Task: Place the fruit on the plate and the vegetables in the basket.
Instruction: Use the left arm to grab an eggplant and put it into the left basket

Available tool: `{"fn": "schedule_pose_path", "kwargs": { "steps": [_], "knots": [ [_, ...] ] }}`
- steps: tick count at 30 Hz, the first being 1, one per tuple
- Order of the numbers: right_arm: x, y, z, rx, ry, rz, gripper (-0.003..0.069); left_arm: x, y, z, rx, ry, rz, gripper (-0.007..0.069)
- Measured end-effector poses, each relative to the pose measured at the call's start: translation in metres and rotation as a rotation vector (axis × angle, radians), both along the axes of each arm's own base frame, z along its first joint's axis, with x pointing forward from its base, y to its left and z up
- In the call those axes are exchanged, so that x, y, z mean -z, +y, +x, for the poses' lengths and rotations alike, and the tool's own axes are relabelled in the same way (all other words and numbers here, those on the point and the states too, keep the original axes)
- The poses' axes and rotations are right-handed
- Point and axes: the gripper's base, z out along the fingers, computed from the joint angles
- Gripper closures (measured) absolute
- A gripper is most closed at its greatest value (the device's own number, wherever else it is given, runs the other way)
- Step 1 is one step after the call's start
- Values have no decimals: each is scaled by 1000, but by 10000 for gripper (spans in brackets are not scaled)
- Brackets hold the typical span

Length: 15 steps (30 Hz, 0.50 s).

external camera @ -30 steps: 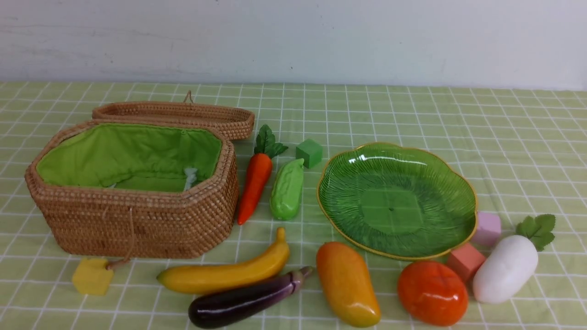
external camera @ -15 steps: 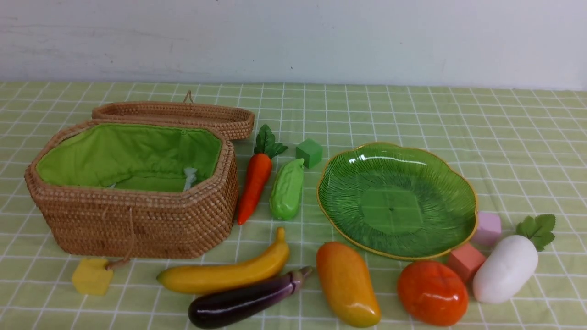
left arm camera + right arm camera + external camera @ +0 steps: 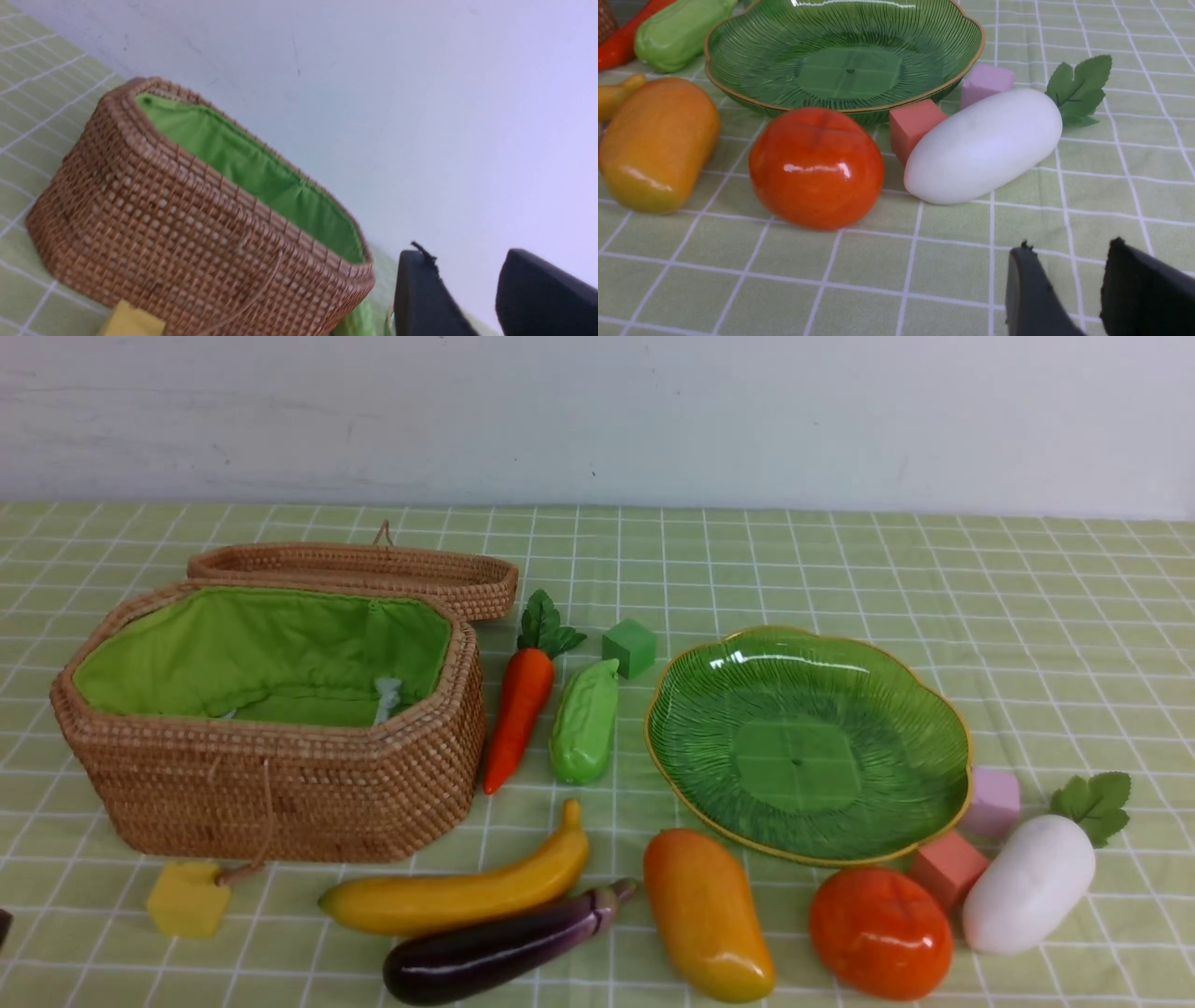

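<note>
The wicker basket (image 3: 280, 793) stands open at the left with nothing but its green lining inside. Beside it lie the carrot (image 3: 518, 714) and green pod (image 3: 584, 723). The green plate (image 3: 803, 747) sits bare at centre right. Along the front lie the banana (image 3: 467, 894), eggplant (image 3: 495, 947), mango (image 3: 707, 915), persimmon (image 3: 879, 933) and white radish (image 3: 1027, 885). My left gripper (image 3: 465, 254) hangs open beside the basket's (image 3: 187, 224) near corner. My right gripper (image 3: 1069, 247) is open over the cloth, in front of the radish (image 3: 985, 144) and persimmon (image 3: 816, 168).
The wicker lid (image 3: 355, 569) lies behind the basket. Foam cubes are scattered about: green (image 3: 629, 647) by the pod, yellow (image 3: 188, 898) at the basket's front, pink (image 3: 948, 868) and lilac (image 3: 991, 801) between plate and radish. A white wall closes the back.
A dark sliver has come into the front view at its lower left edge. No object on the cloth has moved.
</note>
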Motion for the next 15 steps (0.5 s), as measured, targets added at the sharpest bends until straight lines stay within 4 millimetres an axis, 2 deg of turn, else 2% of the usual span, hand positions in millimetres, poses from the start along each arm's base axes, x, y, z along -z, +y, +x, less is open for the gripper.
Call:
{"fn": "schedule_pose_path", "kwargs": {
  "steps": [4, 8, 10, 11, 12, 15],
  "knots": [
    [-1, 0, 1, 2, -16, 1, 418, -1, 2, 0, 8, 7, -186, 388],
    [-2, 1, 2, 16, -40, 106, 418, -2, -1, 0, 47, 51, -200, 421],
    [-7, 3, 3, 36, -74, 266, 418, -22, -7, -6, 102, 62, -99, 515],
    [-8, 3, 3, 38, -78, 279, 418, -23, -8, -7, 110, 69, -83, 533],
    [-13, 3, 4, 51, -119, 376, 418, -42, -10, -13, 134, 52, -6, 616],
    [-22, 1, 5, 73, -201, 489, 423, -65, -13, -19, 163, 59, 100, 638]
  ]
}}
